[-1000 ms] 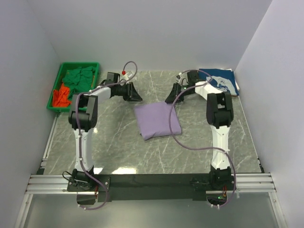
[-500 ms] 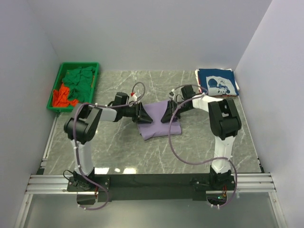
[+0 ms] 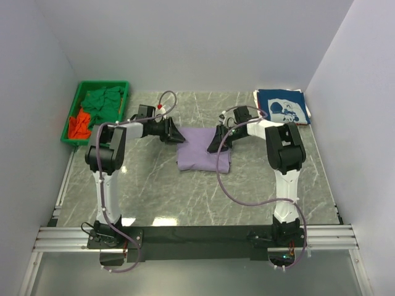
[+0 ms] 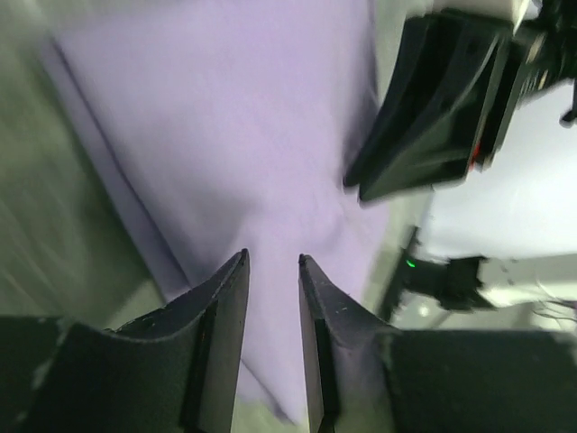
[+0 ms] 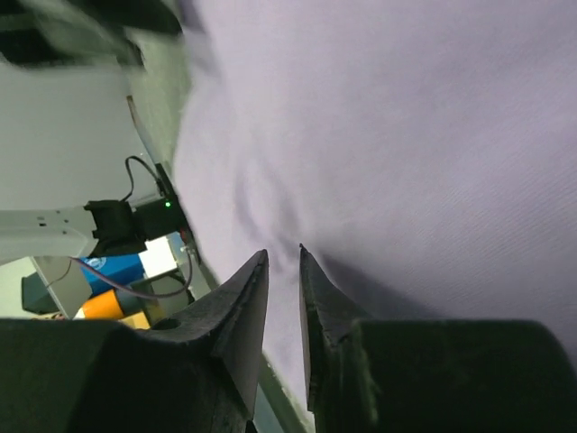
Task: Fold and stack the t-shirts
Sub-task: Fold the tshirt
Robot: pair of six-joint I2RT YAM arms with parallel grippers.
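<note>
Tee, plain lavender-purple soft cloth (image 3: 202,152), folded to a rough rectangle, lies flat on grey marble-pattern bench (image 3: 185,194), between the two end effectors and under both sets of fingertips.

Left end effector (image 3: 176,137), black, two-finger: set at the tee's far-left corner. In the left wrist view its fingers (image 4: 225,298) stand a narrow gap apart over lavender cloth. Whether any fold is pinched cannot be told.

Right end effector (image 3: 214,147), black, two-finger: set on the tee's right edge, opposite the left one. In the right wrist view the fingers (image 5: 248,289) are nearly together, with the cloth faintly wrinkled just beyond the tips. Hold on the cloth cannot be told.

Tee, navy cloth with white graphic print (image 3: 282,108): folded, on the bench well beyond and to the right of the right end effector, at the far corner.

Bin, green plastic, rectangular (image 3: 105,82): well to the left of the left end effector, on the bench's far-left corner. It holds crumpled green cloth tees (image 3: 102,100) and orange-red cloth (image 3: 79,125) at its near end.
</note>
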